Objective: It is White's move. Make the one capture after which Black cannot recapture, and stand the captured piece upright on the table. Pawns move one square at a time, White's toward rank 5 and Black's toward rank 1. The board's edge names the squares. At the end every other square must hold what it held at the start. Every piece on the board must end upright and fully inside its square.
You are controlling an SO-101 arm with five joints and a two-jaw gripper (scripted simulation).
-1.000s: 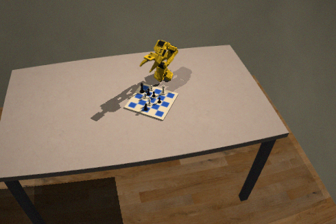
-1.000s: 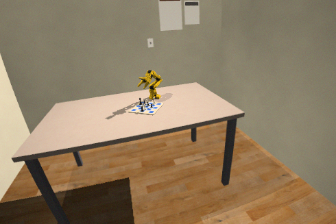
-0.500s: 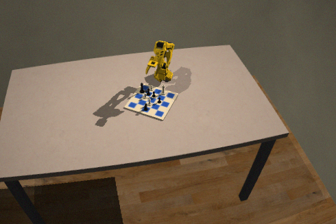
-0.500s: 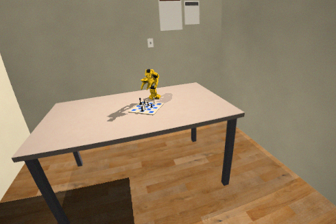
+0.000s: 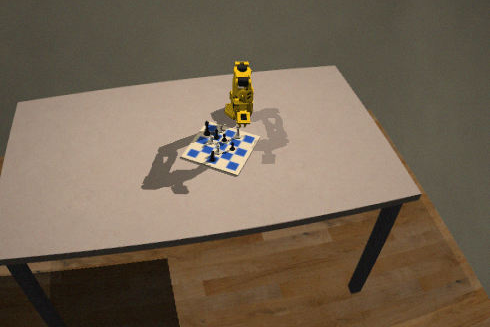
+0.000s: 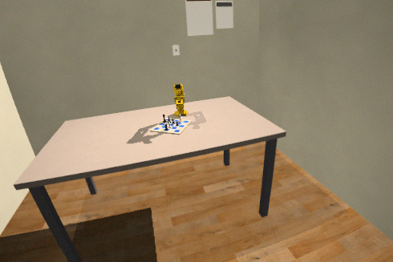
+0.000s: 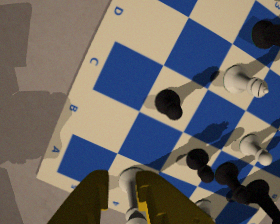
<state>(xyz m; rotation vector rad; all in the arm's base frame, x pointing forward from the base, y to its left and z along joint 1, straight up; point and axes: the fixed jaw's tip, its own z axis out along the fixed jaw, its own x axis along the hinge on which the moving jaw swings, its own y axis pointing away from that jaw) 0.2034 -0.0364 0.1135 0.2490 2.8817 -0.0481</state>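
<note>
My gripper (image 5: 243,122) (image 7: 123,176) is open and empty, above the board's A-file edge. A tall white piece (image 5: 238,133) (image 7: 129,179) stands on A4, between the fingertips in the wrist view. Black pawns stand on C4 (image 5: 232,147) (image 7: 168,102) and B3 (image 5: 224,138) (image 7: 197,159). A white piece (image 5: 218,149) (image 7: 236,79) stands on D3, a black one (image 5: 212,157) (image 7: 266,34) on E3. A white pawn (image 5: 211,141) (image 7: 250,145) stands on C2, a black piece (image 5: 216,134) (image 7: 227,173) on B2. Another white piece (image 7: 204,204) is mostly cut off by the jaw.
The blue and cream board (image 5: 237,173) (image 6: 179,133) (image 7: 98,122) lies in front of the arm's base. A tall black piece (image 5: 207,129) (image 7: 259,192) stands at its back left corner. Arm shadows fall on the table (image 5: 325,159) on both sides.
</note>
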